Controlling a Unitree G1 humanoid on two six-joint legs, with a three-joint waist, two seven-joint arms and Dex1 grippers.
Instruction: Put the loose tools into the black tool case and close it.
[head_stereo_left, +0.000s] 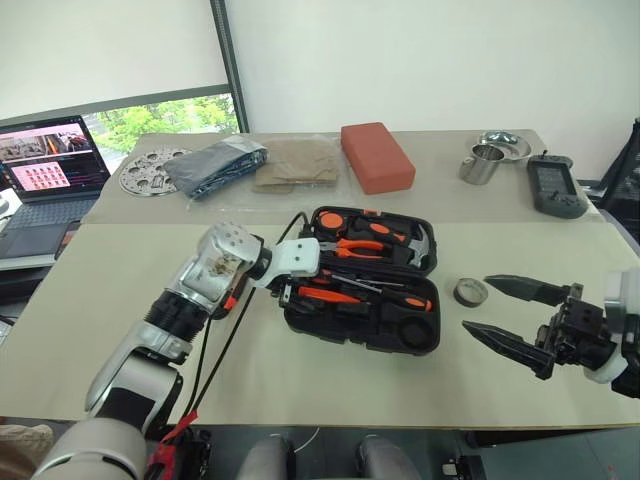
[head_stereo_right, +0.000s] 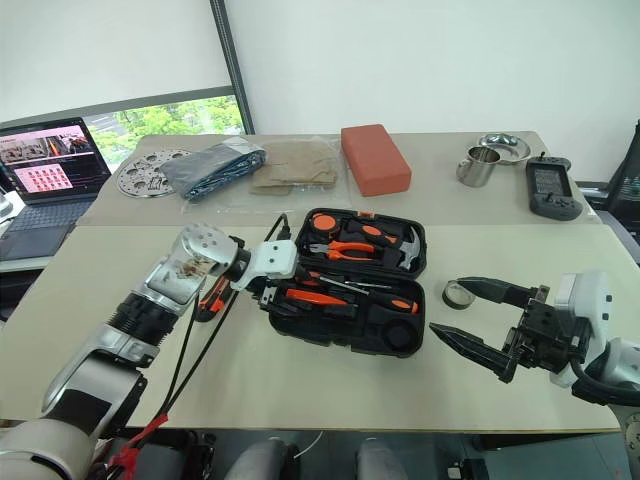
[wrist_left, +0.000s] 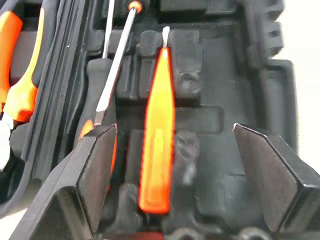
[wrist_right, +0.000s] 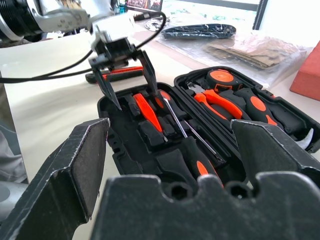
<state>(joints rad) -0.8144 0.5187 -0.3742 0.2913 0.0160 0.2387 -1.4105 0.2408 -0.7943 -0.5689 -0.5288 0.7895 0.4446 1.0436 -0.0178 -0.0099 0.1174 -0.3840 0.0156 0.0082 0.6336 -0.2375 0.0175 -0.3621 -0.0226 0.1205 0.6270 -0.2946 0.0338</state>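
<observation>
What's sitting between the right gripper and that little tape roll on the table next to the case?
Nothing visible. The small tape roll lies on bare table just right of the black tool case, and the right gripper hangs open close beside it, its fingers pointing toward the roll with no object in between.

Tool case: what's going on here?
The black tool case lies open on the table. The left gripper hovers open over its near-left corner, above a slim orange tool lying in its slot. Two screwdrivers are also in the case. Another orange-and-black tool lies on the table left of the case, and the small tape roll sits to its right. The right gripper is open and empty, off to the right. The lid is not yet closed.
</observation>
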